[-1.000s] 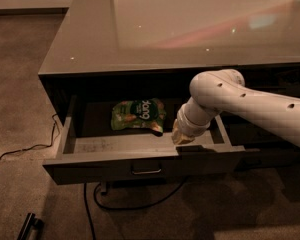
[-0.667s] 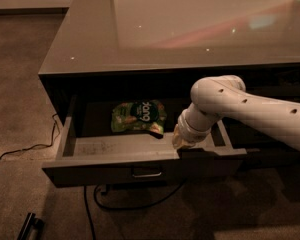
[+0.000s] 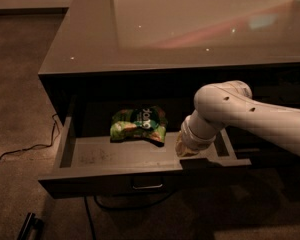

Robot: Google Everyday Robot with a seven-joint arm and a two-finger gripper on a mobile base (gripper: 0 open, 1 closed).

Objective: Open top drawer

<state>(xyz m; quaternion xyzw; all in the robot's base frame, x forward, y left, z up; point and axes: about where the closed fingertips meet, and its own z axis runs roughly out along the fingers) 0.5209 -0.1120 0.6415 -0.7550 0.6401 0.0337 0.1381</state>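
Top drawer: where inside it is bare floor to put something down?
In the top drawer, the floor is bare from the left wall to the gripper, in front of the snack bag. The right front corner is crowded by the gripper and arm.

arm (image 3: 255, 115): white, rounded, dark holes | wrist (image 3: 199, 132): ribbed | gripper (image 3: 186, 148): yellowish, in top drawer (image 3: 105, 157), right

In the top drawer (image 3: 105, 156), a bag (image 3: 138, 125) lies left of the hand (image 3: 189, 149).
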